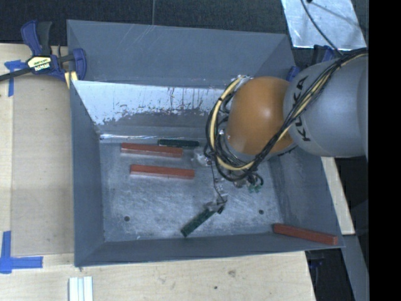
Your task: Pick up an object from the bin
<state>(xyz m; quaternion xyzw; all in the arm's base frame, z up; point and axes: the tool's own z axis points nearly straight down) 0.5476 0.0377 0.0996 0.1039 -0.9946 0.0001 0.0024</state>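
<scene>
Grey sheet-metal bin [88, 187] fills the middle of the frame, its floor scuffed. From the right the arm's orange-capped wrist [257, 115] reaches in, and the tool [219, 200] hangs at the lower centre, right at the upper end of a slim dark green flat stick [200, 219] lying aslant. I cannot tell whether the tool is released or clenched. At centre left lie 2 reddish-brown flat sticks [161, 172], a short dark stick [178, 143] beside the upper one. Another reddish-brown stick [304, 234] rests at the lower right.
</scene>
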